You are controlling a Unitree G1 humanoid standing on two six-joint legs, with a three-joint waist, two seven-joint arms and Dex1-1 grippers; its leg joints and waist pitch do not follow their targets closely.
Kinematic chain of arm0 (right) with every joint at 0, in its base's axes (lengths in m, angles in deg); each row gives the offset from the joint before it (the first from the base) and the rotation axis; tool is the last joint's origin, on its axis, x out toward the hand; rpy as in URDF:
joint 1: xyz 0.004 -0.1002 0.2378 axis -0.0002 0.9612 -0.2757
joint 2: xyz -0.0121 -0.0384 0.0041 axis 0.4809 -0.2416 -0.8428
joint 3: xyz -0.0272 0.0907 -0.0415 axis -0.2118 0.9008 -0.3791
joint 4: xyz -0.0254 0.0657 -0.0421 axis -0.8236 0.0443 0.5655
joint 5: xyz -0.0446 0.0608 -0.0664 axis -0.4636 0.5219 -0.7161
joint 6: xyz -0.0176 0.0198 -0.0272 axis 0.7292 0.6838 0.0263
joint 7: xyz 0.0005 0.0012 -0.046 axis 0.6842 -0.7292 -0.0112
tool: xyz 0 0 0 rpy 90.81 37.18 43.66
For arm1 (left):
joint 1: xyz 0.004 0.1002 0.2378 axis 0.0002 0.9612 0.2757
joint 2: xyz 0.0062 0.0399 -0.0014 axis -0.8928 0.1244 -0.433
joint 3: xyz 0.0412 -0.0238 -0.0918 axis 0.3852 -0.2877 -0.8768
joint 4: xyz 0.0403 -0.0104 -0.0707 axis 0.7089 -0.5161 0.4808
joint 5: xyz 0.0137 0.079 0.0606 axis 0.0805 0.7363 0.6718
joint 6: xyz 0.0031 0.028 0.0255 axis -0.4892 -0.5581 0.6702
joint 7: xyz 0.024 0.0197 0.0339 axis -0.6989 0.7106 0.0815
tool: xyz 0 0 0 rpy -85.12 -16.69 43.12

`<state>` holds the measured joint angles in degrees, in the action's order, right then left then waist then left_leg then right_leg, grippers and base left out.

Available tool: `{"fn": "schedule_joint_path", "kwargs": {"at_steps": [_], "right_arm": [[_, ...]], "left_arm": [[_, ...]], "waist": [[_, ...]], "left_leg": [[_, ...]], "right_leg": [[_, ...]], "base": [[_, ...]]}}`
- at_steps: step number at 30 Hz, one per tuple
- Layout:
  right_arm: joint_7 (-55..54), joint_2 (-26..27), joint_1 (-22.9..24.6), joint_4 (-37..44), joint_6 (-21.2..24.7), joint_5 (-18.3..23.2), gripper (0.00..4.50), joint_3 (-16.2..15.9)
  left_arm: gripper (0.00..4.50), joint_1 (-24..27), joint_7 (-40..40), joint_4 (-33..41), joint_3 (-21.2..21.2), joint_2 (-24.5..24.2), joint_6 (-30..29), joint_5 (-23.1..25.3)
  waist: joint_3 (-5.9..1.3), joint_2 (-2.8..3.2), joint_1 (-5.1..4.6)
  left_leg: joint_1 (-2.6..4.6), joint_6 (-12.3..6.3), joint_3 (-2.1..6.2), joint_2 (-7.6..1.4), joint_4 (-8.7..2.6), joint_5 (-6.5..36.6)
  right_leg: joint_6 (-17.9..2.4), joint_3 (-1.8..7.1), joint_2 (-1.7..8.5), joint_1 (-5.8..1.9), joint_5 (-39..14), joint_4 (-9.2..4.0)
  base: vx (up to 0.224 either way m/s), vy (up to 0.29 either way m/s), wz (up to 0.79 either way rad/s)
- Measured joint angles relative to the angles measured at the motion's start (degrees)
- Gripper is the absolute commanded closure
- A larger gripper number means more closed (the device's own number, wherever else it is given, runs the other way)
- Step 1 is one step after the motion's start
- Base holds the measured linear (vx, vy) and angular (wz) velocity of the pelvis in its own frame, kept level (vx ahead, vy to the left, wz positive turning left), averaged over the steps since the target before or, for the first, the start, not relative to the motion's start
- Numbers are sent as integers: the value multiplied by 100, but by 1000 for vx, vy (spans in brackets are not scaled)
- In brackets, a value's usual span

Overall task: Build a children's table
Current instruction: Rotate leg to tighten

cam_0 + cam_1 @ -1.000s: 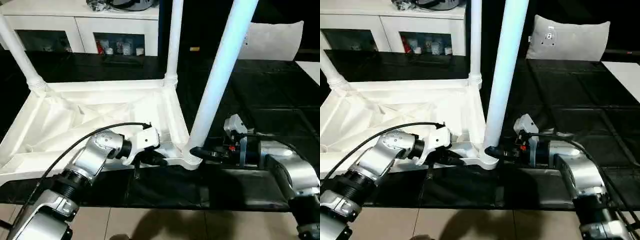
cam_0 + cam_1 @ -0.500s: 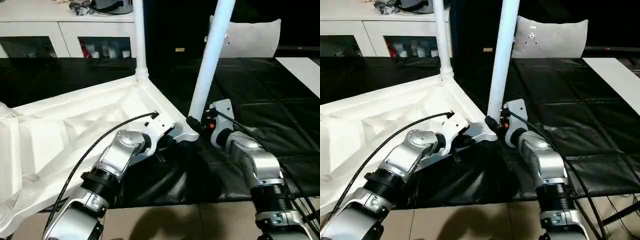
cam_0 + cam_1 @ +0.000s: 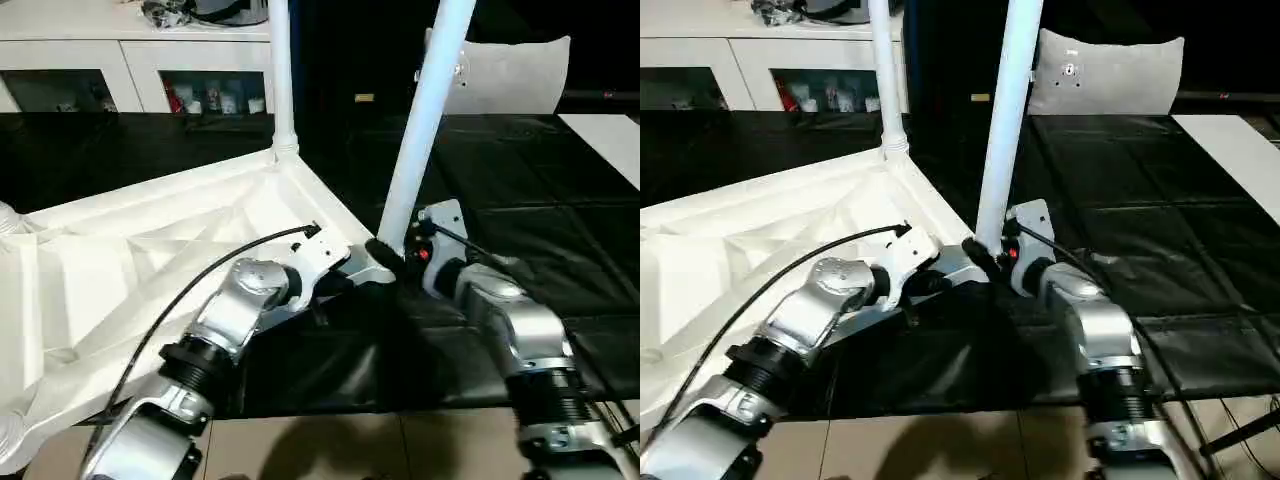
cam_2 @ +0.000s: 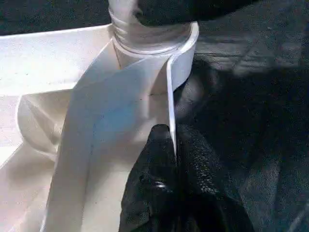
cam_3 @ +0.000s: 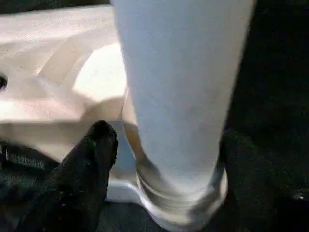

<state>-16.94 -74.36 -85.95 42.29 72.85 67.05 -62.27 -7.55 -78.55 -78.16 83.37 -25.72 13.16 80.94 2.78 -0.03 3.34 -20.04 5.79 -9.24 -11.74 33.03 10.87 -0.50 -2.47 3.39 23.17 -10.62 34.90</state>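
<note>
The children's table lies upside down: its white ribbed top (image 3: 150,260) rests on the black work table. One white leg (image 3: 281,70) stands in the far corner socket and another leg (image 3: 425,110) in the near right socket. My left gripper (image 4: 173,145) is shut on the thin rim of the top, just beside that near socket. My right gripper (image 3: 385,250) is at the base of the near leg (image 5: 178,87), open. One black finger (image 5: 94,159) stands a little off the tube, and the other is hidden behind it.
The black-covered work table (image 3: 520,170) stretches right and back. A white cabinet (image 3: 130,60) with glass doors lines the back wall, with a grey cushion (image 3: 510,75) to its right. A white board edge (image 3: 610,135) shows far right. Tiled floor (image 3: 350,450) runs along the table's near edge.
The head camera has swung, so the whole scene sits differently. My right gripper's fingers have spread away from the near leg's base. The left gripper still pinches the rim.
</note>
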Motion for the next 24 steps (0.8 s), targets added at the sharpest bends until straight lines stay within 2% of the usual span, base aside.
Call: {"fn": "schedule_joint_path", "kwargs": {"at_steps": [2, 6, 11, 13, 14, 18, 20, 23, 24], "right_arm": [[274, -155, 17, 0, 1, 69, 40, -20], [1140, -830, 103, -43, -61, 200, 4, -30], [2015, -1282, 154, -51, -330, 326, 4, -37], [2443, -1425, 197, -47, -383, 420, 4, -160], [2573, -1472, 204, -46, -403, 454, 29, -199], [3093, -1571, 228, 24, -456, 576, 42, -275], [3245, -1574, 256, 85, -454, 628, 66, -352], [3357, -1523, 271, 113, -455, 692, 80, -481], [3364, -1488, 271, 113, -456, 700, 105, -491]], "left_arm": [[450, 0, -133, -16, 14, -63, 103, -29], [450, -2, -734, -60, 70, -439, 408, -168], [450, 1, -1401, -100, 162, -748, 748, -229], [450, 4, -1688, -95, 221, -864, 858, -302], [450, 7, -1777, -95, 249, -895, 883, -318], [450, 114, -2284, 13, 276, -1077, 1019, -465], [450, 132, -2423, 62, 305, -1126, 1020, -479], [450, 140, -2523, 132, 376, -1145, 1019, -488], [450, 142, -2547, 143, 387, -1145, 1018, -492]], "waist": [[0, 0, 12], [6, 7, 76], [8, 4, 186], [8, 4, 225], [8, 4, 236], [8, 3, 268], [9, 3, 298], [9, 2, 319], [9, 3, 323]], "left_leg": [[-2, 0, -1, -1, -8, 0], [-7, 0, -1, -2, -11, 0], [-6, -1, -4, -2, -4, 1], [-5, -1, -4, -2, -3, 1], [-6, -2, -4, -2, -2, 1], [-7, -2, -5, -3, -2, 0], [-6, -2, -5, -4, 2, 0], [-4, -3, -5, -4, 10, -1], [-4, -3, -5, -4, 12, -1]], "right_leg": [[-24, -2, -1, 3, 10, 0], [-27, -6, -1, 8, 7, 0], [-28, -4, 1, 7, 8, 0], [-29, -4, 2, 7, 8, -1], [-29, -4, 2, 7, 8, 0], [-31, -5, 2, 6, 9, 2], [-33, -5, 1, 6, 10, 4], [-36, -5, 2, 6, 12, 4], [-37, -5, 3, 7, 12, 4]], "base": [[0, 0, 0], [0, 0, 0], [0, 0, 0], [0, 0, 0], [0, 0, 0], [0, 0, 0], [0, 0, 0], [0, 0, 0], [0, 0, 0]]}}
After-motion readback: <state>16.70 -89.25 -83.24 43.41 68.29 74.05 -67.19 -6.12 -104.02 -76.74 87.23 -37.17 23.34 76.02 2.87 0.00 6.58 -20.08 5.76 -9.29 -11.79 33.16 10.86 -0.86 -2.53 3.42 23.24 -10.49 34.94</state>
